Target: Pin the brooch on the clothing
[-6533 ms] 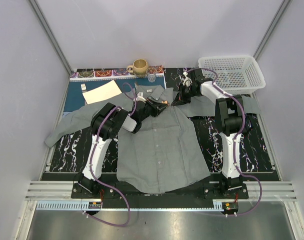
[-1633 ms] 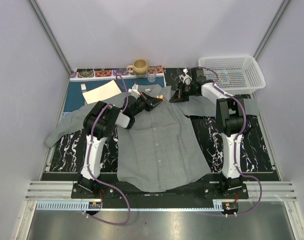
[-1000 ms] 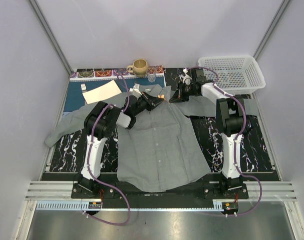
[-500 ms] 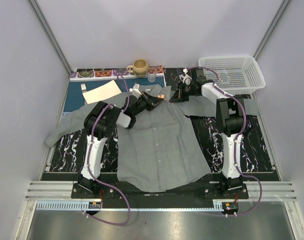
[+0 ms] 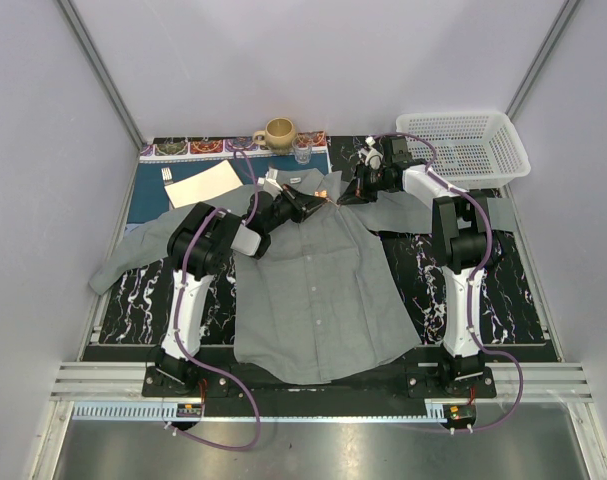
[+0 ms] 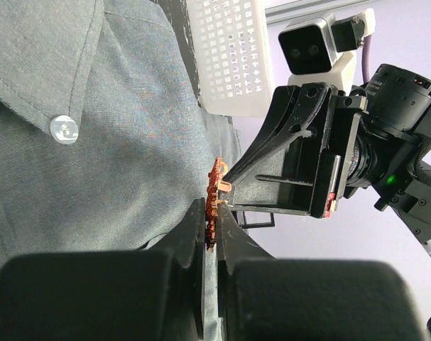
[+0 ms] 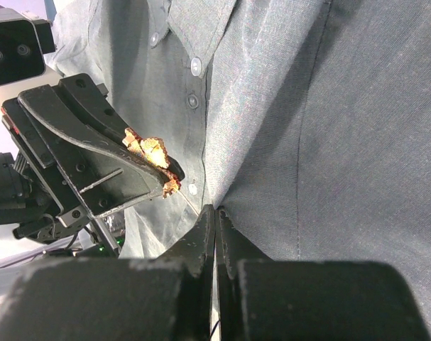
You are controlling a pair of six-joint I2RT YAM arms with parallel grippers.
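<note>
1. brooch [image 6: 214,204] first: it's the little orange-red flower-ish thing, pinched edge-on between the tips of the left gripper [image 6: 209,213]. So that gripper is clamped shut on it.
2. From the top view the brooch [image 5: 321,193] sits at the far middle of the scene, up by the collar of the shirt [image 5: 323,290]. It's between the two grippers.
3. The shirt is grey and lies spread flat on the table [image 5: 143,300]. Its hem is near the arm bases and its collar is at the far end.
4. The right gripper [image 7: 214,213] has its jaws pressed together right at a crease in the shirt [image 7: 329,128], beside the button row. Can't honestly tell if any cloth is caught in there.
5. In the right wrist view the brooch [image 7: 153,153] sticks out past the left gripper's black fingers, just beside the placket.
6. Other stuff, all at the far end:
   - white basket [image 5: 483,135] on the right
   - mug [image 5: 279,132] in the middle
   - blue placemat [image 5: 148,195] with a pale paper sheet [image 5: 203,183] on the left
</note>
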